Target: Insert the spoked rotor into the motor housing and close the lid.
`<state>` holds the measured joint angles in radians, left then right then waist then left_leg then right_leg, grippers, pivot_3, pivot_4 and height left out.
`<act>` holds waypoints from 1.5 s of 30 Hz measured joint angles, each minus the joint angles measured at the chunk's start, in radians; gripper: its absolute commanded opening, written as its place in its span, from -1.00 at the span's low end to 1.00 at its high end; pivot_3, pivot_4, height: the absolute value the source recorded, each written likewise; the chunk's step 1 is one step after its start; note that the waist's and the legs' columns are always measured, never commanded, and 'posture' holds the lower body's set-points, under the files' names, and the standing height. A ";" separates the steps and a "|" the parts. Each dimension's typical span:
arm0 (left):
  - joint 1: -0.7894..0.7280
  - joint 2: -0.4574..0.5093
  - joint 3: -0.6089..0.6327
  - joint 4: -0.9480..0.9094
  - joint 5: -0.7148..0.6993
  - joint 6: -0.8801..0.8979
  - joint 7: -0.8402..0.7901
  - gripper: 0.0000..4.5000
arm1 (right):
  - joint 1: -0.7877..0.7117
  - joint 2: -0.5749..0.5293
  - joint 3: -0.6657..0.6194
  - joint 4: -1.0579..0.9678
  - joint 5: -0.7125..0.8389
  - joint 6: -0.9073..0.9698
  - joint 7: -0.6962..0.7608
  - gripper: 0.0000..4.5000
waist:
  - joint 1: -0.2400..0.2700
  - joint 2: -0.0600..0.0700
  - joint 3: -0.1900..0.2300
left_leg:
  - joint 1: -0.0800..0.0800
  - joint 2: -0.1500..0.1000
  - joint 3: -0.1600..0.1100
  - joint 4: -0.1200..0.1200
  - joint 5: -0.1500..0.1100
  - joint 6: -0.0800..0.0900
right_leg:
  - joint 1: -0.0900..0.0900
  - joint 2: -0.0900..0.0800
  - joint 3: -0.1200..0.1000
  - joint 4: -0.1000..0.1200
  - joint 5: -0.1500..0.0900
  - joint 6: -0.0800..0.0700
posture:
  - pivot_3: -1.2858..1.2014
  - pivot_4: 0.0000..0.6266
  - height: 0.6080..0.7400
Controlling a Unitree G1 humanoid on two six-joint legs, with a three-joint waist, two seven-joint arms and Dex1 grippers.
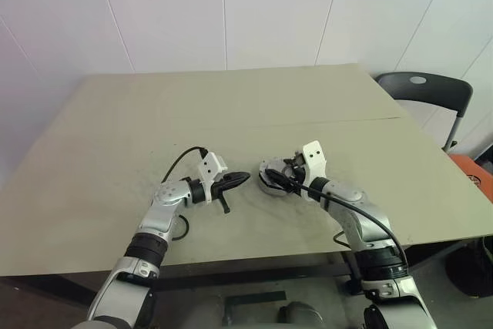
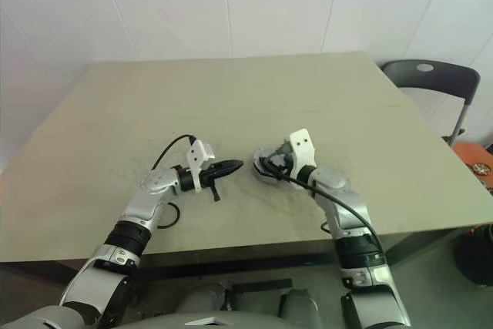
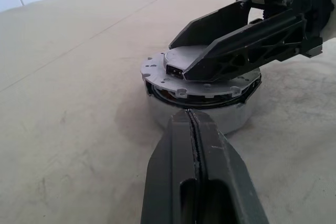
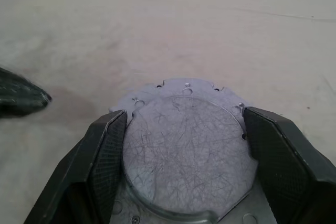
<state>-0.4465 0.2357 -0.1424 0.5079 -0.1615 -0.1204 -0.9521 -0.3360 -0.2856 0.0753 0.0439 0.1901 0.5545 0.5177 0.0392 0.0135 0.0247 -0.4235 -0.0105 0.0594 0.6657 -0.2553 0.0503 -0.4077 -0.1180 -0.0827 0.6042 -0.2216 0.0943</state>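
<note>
bare table [image 1: 231, 113] beyond, chair [image 1: 424, 90] right — probably clear

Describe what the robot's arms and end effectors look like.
Both arms are silver-grey metal with black joint bands. Each wrist carries a white angular camera bracket fed by a black cable. The left end effector and right end effector each have two black fingers, tapered, with open lattice ribbing along the sides.

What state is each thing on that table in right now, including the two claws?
Lid: lying flat on top of the motor housing, between the right gripper's fingers.
Motor housing: upright on the table, lid on it, a dark gap showing under the lid's edge.
Left gripper: shut, empty, its tip just short of the housing.
Right gripper: fingers on either side of the lid.
Chair: unoccupied, beside the table.
</note>
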 measured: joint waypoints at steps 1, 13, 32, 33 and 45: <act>0.000 0.000 0.000 0.000 0.000 0.000 0.000 -1.00 | 0.003 -0.007 0.009 0.000 -0.006 -0.011 0.009 0.40 | 0.000 0.000 0.000 | 0.000 0.000 0.000 0.000 0.000 0.000 | 0.000 0.000 0.000 0.000 0.000 0.000 | 0.03 -1.00 1.00; 0.000 -0.001 -0.001 0.001 0.000 0.000 0.000 -1.00 | 0.013 -0.043 0.052 -0.005 -0.049 -0.075 0.038 0.40 | 0.001 0.000 0.000 | 0.000 0.000 0.000 0.000 0.000 0.000 | 0.000 0.000 0.000 -0.001 0.000 0.000 | 0.03 -1.00 1.00; -0.010 -0.008 -0.011 0.003 0.002 0.001 0.006 -1.00 | 0.014 -0.014 0.041 -0.040 -0.026 0.018 0.031 0.40 | -0.001 0.000 0.000 | 0.000 0.000 -0.001 0.000 0.000 -0.001 | 0.000 0.000 0.000 -0.001 0.000 0.000 | 0.03 -1.00 1.00; -0.010 -0.008 -0.011 0.003 0.002 0.001 0.008 -1.00 | 0.014 -0.018 0.047 -0.039 -0.033 0.009 0.032 0.40 | -0.001 0.000 0.000 | 0.000 0.000 -0.001 -0.001 0.000 -0.001 | 0.000 0.000 0.000 -0.001 0.000 0.000 | 0.03 -1.00 1.00; -0.010 -0.010 -0.025 0.003 0.006 0.001 0.012 -1.00 | -0.005 -0.052 0.112 -0.017 -0.098 -0.037 0.026 0.40 | 0.000 0.000 -0.001 | 0.007 0.001 0.000 0.000 -0.001 -0.001 | 0.007 0.000 0.000 -0.001 0.000 0.000 | 0.03 -1.00 1.00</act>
<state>-0.4562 0.2252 -0.1673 0.5109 -0.1556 -0.1190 -0.9396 -0.3412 -0.3375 0.1870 0.0274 0.0918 0.5174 0.5435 0.0390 0.0130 0.0239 -0.4163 -0.0100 0.0590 0.6652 -0.2560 0.0492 -0.4012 -0.1184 -0.0829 0.6032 -0.2217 0.0942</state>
